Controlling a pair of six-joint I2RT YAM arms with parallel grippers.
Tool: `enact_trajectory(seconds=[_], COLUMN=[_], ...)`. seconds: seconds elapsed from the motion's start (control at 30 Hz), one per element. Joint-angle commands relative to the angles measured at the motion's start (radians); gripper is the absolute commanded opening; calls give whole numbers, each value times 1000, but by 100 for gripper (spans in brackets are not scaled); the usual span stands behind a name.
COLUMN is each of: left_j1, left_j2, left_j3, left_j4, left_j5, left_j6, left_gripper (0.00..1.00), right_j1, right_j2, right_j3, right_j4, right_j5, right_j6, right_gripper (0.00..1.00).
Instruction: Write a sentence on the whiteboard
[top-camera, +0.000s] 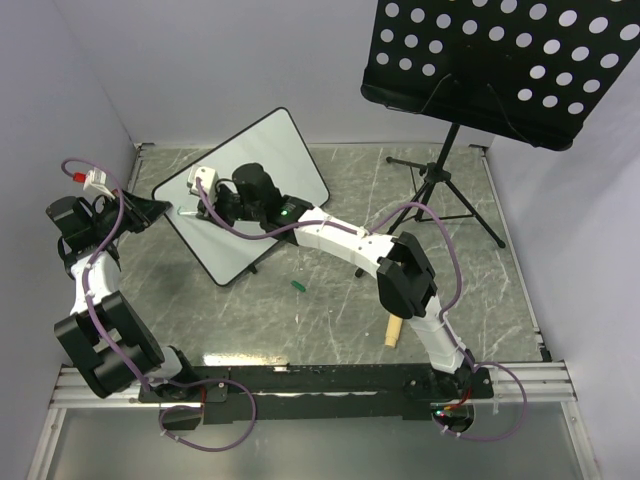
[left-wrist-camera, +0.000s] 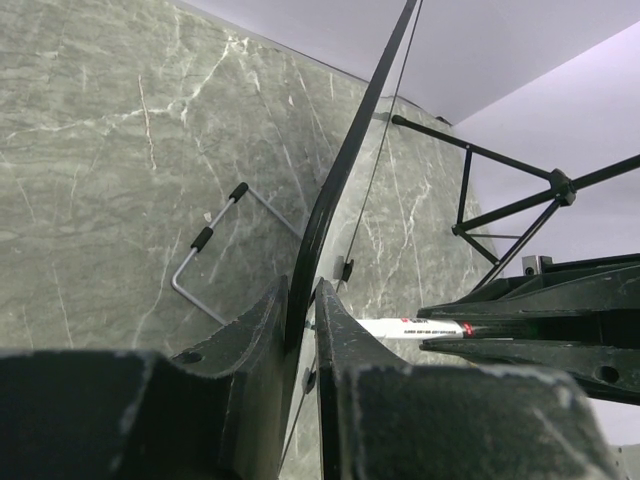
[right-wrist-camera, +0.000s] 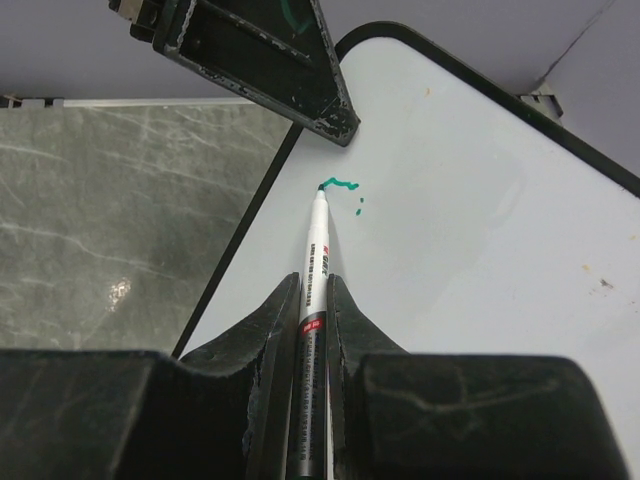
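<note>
A large, flat whiteboard (top-camera: 280, 150) with rounded corners and a thin black frame stands tilted on a grey-green marble-patterned table (top-camera: 350, 180), left of centre and just beyond the two arms. A black perforated metal music stand (top-camera: 510, 60) stands well apart at the far right. The left gripper (left-wrist-camera: 303, 300) is closed on the board's black frame at its left edge; its wrist view shows the thin frame pinched between the two dark fingers. The right gripper (right-wrist-camera: 312, 290) is clamped on a slim white plastic marker (right-wrist-camera: 316, 250), held low on the barrel, with the teal-green tip touching the board near that same edge. The sentence (right-wrist-camera: 343, 184) consists of only a short teal-green squiggle and a dot, and the rest of the white surface is bare. A small teal-green pen cap (top-camera: 297, 286) lies on the table near the board's lower corner. The board looks light, thin and stiff, with a slick face, and it seems to rest on slight wire feet. It would probably skid or tip under pen pressure, so holding the rigid frame close to the writing, as the left arm does, seems the soundest grip. The marker looks light, and its smooth barrel could twist in the jaws, which favours gentle pressure.
</note>
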Motion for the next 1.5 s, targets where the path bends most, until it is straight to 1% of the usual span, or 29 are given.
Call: enact_trajectory(seconds=[0.0,0.83,1.47], left_j1=[-8,-8,-10], left_j2=[5,11,15], left_j3=[28,26,31], left_j4=[-14,-20,-19], left_j5=[27,26,27], left_j6=[11,18,14], left_gripper=[18,18,18], right_j1=[-2,-45,-43], right_j2=[-26,-87,-118], right_j3=[-29,-113,-187], right_j4=[-2,55,58], right_j5=[17,57,29], right_j6=[-16,12,16], right_gripper=[0,0,0])
